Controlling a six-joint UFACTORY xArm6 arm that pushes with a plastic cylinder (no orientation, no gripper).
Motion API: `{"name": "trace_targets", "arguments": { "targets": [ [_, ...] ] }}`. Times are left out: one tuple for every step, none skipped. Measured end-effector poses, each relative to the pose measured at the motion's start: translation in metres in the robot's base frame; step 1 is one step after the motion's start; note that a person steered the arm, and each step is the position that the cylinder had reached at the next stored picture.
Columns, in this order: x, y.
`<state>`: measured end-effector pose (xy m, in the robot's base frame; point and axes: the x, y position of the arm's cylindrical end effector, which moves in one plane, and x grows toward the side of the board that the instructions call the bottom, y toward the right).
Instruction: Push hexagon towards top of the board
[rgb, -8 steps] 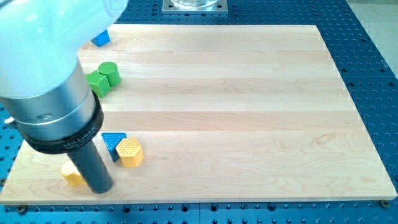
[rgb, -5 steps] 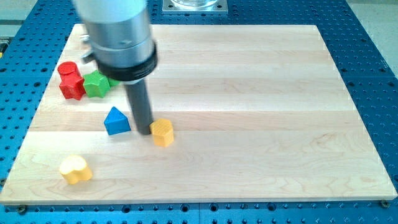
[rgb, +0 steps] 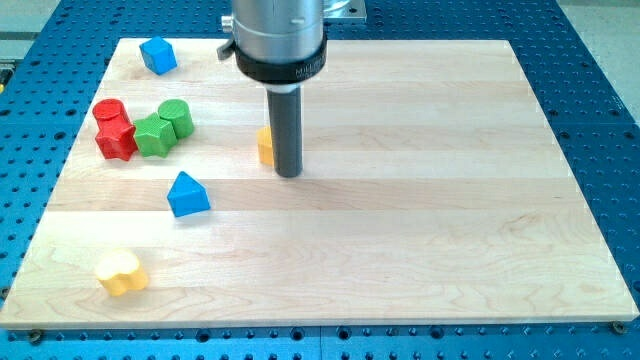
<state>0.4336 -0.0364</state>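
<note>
The yellow hexagon (rgb: 265, 146) sits left of the board's middle, mostly hidden behind my rod; only its left edge shows. My tip (rgb: 289, 174) rests on the wooden board (rgb: 420, 200) against the hexagon's right, slightly lower side. The rod rises to the silver arm body at the view's top.
A blue triangle (rgb: 187, 194) lies lower left of the tip. A yellow heart-like block (rgb: 122, 273) is at the bottom left. Red blocks (rgb: 113, 128) and green blocks (rgb: 164, 128) cluster at the left. A blue block (rgb: 158, 55) sits at the top left.
The arm swept from the bottom left up and to the right. The yellow hexagon moved away from the blue triangle, up the board towards the view's top, with my tip beside it.
</note>
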Motion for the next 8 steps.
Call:
{"name": "trace_targets", "arguments": {
  "targets": [
    [-0.002,-0.022],
    [0.008,-0.050],
    [-0.010,-0.056],
    [-0.056,-0.010],
    [-0.095,0.020],
    [-0.122,0.040],
    [-0.095,0.020],
    [-0.113,-0.001]
  ]
}}
